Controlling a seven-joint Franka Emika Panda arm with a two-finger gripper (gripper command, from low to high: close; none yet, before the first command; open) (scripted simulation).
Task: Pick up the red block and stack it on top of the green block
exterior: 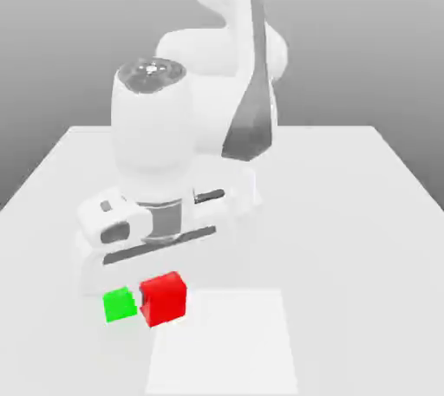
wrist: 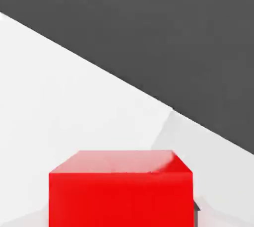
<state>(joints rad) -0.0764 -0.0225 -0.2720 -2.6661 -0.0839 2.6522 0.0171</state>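
The red block (exterior: 163, 297) sits low over the white table, directly under the arm's hand, and touches or nearly touches the green block (exterior: 120, 305) on the exterior view's left. My gripper (exterior: 160, 275) comes straight down onto the red block and is shut on it, its fingers mostly hidden behind the hand and the cube. In the hand view the red block (wrist: 120, 191) is very close between the fingers, with a dark fingertip (wrist: 197, 206) showing at one side. I cannot tell whether the red block is lifted off the surface.
The white table (exterior: 347, 212) spreads out to the exterior view's right and back. A lighter square patch (exterior: 224, 342) lies on it just to the right of the blocks, reaching toward the front. The arm's bulky white links (exterior: 217, 65) rise behind the hand.
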